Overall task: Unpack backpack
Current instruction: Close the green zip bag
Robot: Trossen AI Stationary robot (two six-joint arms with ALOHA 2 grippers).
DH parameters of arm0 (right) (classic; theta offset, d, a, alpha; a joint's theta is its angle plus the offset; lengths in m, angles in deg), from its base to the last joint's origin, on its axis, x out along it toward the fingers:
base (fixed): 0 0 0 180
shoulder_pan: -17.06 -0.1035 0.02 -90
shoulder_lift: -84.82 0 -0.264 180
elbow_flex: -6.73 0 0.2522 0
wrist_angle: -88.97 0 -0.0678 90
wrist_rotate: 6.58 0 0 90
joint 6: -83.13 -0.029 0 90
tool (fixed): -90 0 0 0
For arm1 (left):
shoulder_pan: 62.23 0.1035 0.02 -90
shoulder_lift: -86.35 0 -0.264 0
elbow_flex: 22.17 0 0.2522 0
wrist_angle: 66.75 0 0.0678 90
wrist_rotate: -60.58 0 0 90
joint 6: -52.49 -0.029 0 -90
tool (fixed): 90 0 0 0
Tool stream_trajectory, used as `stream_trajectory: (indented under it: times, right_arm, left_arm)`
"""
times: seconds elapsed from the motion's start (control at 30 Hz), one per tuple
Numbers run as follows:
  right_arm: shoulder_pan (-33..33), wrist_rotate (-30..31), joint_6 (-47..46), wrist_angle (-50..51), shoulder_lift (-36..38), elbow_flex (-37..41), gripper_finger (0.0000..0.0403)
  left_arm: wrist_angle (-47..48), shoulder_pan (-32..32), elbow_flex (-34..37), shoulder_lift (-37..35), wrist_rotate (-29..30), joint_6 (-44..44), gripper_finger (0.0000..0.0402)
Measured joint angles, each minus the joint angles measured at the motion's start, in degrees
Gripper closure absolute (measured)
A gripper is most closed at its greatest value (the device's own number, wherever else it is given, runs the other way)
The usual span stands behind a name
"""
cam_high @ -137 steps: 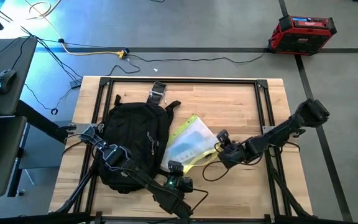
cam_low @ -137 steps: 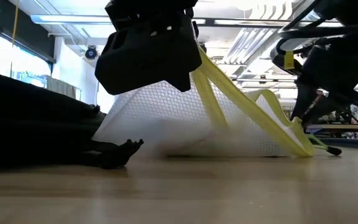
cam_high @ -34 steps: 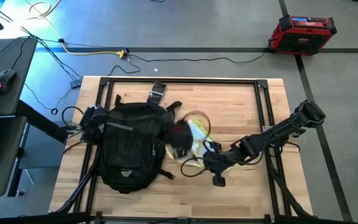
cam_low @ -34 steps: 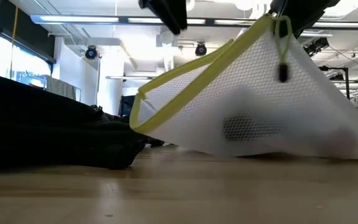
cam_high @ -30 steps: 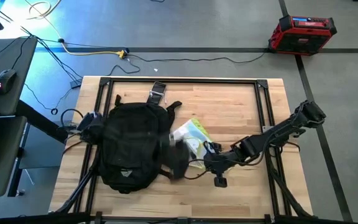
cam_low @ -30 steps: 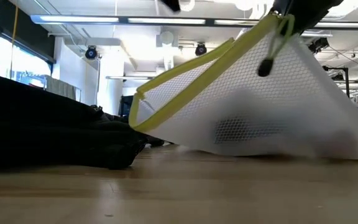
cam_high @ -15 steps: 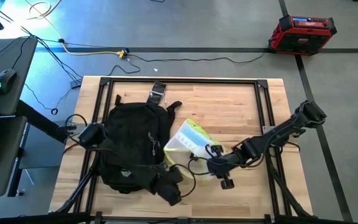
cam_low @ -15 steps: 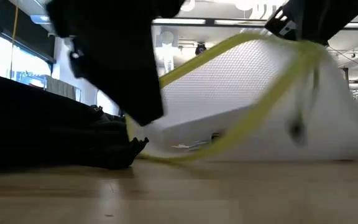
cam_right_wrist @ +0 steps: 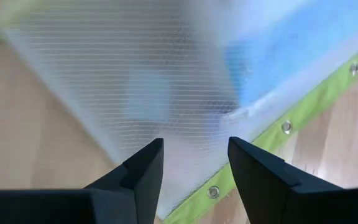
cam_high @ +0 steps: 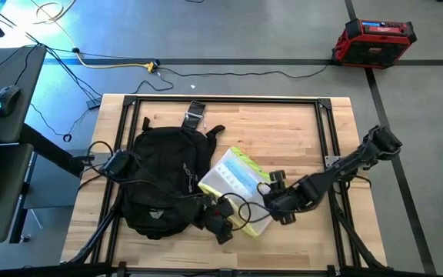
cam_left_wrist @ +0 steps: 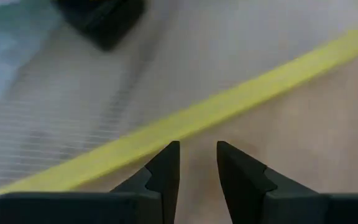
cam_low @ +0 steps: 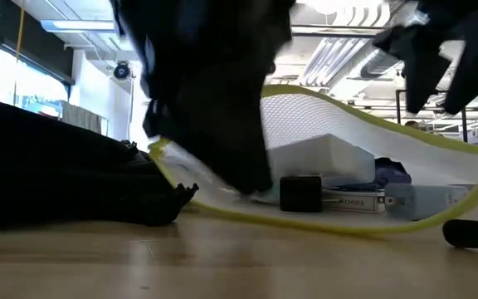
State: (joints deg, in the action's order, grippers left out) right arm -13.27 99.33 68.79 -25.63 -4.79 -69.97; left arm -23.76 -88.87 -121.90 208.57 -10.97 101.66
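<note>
On the table (cam_high: 283, 127), backpack (cam_high: 164, 181) beside mesh pouch (cam_high: 237, 183); both pincers (cam_high: 223, 225) (cam_high: 277, 209) gape empty

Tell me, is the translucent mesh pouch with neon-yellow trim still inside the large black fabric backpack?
No, the translucent mesh pouch with neon-yellow trim lies on the wooden table beside the large black fabric backpack.

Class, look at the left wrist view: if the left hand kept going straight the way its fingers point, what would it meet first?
Most likely the yellow trim of the mesh pouch: it crosses directly ahead of the left hand, whose fingers stand slightly apart with nothing between them. Depth is unclear, so it might reach the wooden table just short of it.
</note>
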Motion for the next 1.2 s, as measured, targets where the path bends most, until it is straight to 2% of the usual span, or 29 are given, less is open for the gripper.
stream_trajectory:
  times: [0.2,0.43,0.63,0.77,0.87,1.03,1.13,1.2]
  right_arm:
    - [2.5,-3.1,1.2,-0.8,-7.1,0.0,0.0241]
    - [-1.1,-4.3,-5.4,-1.4,-14.3,-0.4,0.0275]
    - [-5.9,-5.0,-15.3,-6.4,-14.7,-0.1,0.0285]
    - [-8.1,-5.8,-17.2,-9.7,-15.0,0.0,0.0285]
    - [-9.3,-6.1,-17.2,-10.9,-14.9,0.1,0.0286]
    - [-10.1,-3.8,-15.8,-10.4,-13.7,0.1,0.0286]
    - [-10.0,-3.3,-13.5,-10.1,-11.8,0.1,0.0286]
    - [-9.8,-2.8,-12.0,-10.1,-10.2,0.1,0.0286]
  left_arm:
    - [3.5,4.5,0.0,0.8,4.0,-4.9,0.0323]
    - [0.4,11.8,0.0,0.9,5.5,-18.2,0.0326]
    - [-10.5,17.7,-0.4,0.8,1.9,-31.2,0.0326]
    - [-11.7,20.5,-3.9,0.8,-5.1,-36.1,0.0326]
    - [-3.6,20.9,-8.4,0.8,-9.6,-35.6,0.0326]
    - [15.8,18.2,-16.6,0.6,-10.5,-27.0,0.0326]
    - [22.3,15.2,-18.7,0.5,-10.4,-21.0,0.0326]
    - [23.2,12.5,-18.9,0.4,-10.8,-16.8,0.0326]
